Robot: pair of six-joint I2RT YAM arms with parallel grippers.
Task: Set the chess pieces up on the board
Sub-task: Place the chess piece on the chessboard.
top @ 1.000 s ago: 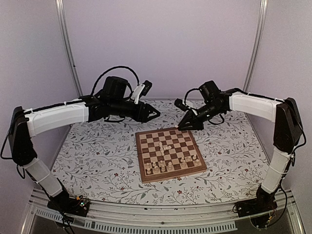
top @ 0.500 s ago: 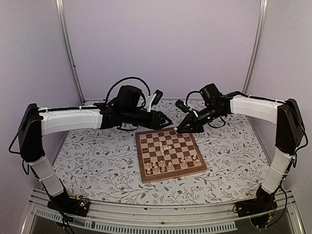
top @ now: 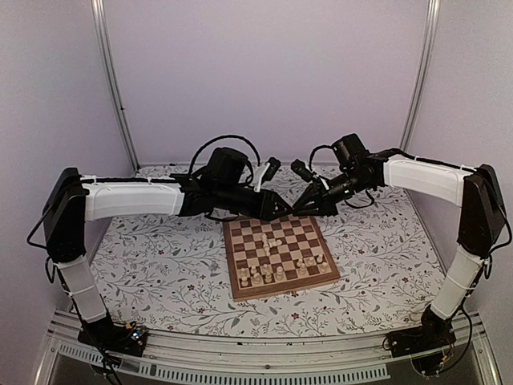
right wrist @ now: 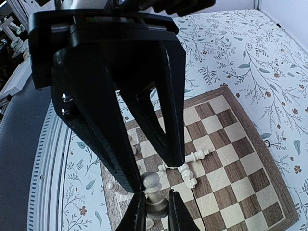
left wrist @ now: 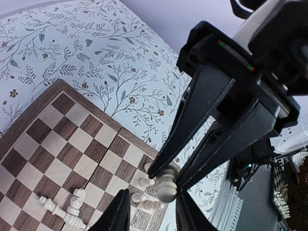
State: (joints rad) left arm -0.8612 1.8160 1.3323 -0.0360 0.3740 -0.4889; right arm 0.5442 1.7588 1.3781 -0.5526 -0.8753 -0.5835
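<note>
Along the near rows of the board (top: pixel 313 239), a cluster of chess pieces (top: pixel 276 273) is standing, tiny next to the fingers. Mid-board, toppled pieces (top: pixel 272 239) are lying in a heap.

Over the board's far edge the arms are meeting. The right gripper (right wrist: pixel 155 195) is clamping a pawn (right wrist: pixel 153 191) sideways in the air. The left gripper (left wrist: pixel 153 195) is straddling it with jaws apart; can't tell whether a pad is touching.

I'm reckoning the pawn is light, stiff turned wood, smooth and round, so prone to twisting out. Best pinching the stem under the head.

The board is sitting flat on a floral tablecloth (top: pixel 160 265), with plain pale walls (top: pixel 264 80) boxing it in. Room is looking tight only at that far edge.
</note>
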